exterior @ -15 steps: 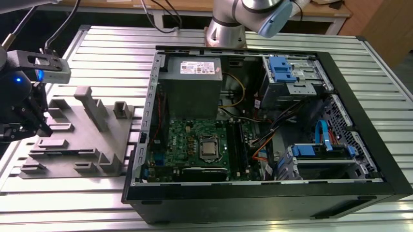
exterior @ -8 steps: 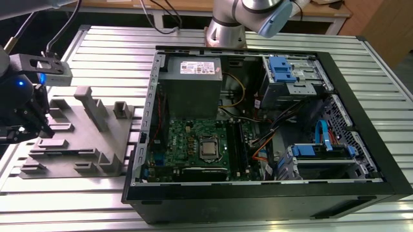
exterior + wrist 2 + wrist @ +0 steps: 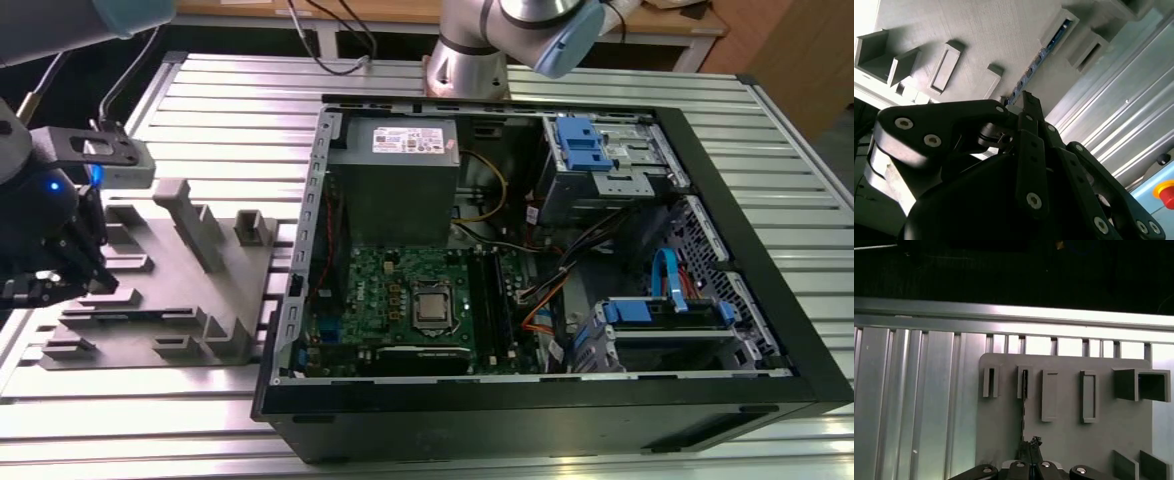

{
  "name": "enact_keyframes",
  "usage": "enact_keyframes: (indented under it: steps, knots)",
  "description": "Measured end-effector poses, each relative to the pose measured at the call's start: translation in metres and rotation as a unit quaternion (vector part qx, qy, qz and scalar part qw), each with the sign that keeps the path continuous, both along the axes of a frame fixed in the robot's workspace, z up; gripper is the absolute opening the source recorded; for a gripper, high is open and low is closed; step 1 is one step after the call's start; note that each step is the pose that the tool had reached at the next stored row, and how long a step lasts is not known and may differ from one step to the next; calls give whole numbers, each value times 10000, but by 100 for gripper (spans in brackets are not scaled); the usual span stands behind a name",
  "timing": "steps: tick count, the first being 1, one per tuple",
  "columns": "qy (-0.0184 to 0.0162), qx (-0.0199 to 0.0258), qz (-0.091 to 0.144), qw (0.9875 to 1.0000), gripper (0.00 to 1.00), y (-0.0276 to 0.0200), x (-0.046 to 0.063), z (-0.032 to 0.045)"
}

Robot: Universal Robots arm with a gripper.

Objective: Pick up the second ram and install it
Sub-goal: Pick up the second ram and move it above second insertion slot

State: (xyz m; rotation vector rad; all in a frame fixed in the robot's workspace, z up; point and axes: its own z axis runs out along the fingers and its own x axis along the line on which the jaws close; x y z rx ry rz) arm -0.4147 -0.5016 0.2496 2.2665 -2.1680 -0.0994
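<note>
The claw [image 3: 1025, 100] hangs over the grey fixture plate [image 3: 147, 290], at the plate's end away from the open computer case [image 3: 534, 405]. Its black fingers [image 3: 1030, 145] are drawn together to a thin pinch on the near end of the second ram [image 3: 1046, 50]. That stick stands on edge in the plate; in the first wrist view it runs as a dark line [image 3: 1024, 405] from the claw [image 3: 1031, 444] to a slotted post.

I count four such narrow posts [image 3: 989, 382] in a row across the plate [image 3: 1064, 440], and one ram among them. The posts on each side of it stand close, so there is little room sideways.

Past that row the plate ends at a straight edge, then comes a strip of bare ribbed table [image 3: 914, 405], then the table's rim with darkness beyond. On the plate's other side the case wall stands just beside it, with the green board [image 3: 400, 290] lying flat inside.
</note>
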Motion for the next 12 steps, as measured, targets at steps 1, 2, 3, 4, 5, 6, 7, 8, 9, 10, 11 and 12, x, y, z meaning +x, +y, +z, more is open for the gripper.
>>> enact_keyframes:
  steps: [1,2,3,4,5,6,7,8,9,10,11,12]
  knots:
    - [0,0,25,10000,7,-1,-1,-13]
    - [0,0,40,10000,7,-1,-1,-25]
    - [0,0,51,10000,7,-2,-2,-39]
    - [0,0,56,10000,7,-4,-4,-62]
    - [0,0,57,10000,7,-5,-5,-81]
    - [0,0,57,10000,7,-5,-5,-92]
    - [0,0,57,10000,7,-5,-6,-97]
    - [0,0,48,10000,7,-5,-9,-168]
    - [0,0,45,10000,7,-5,-10,-182]
    - [0,0,36,10000,7,-5,-9,-194]
    - [0,0,28,10000,7,-5,-9,-204]
    - [0,0,21,10000,7,-5,-9,-214]
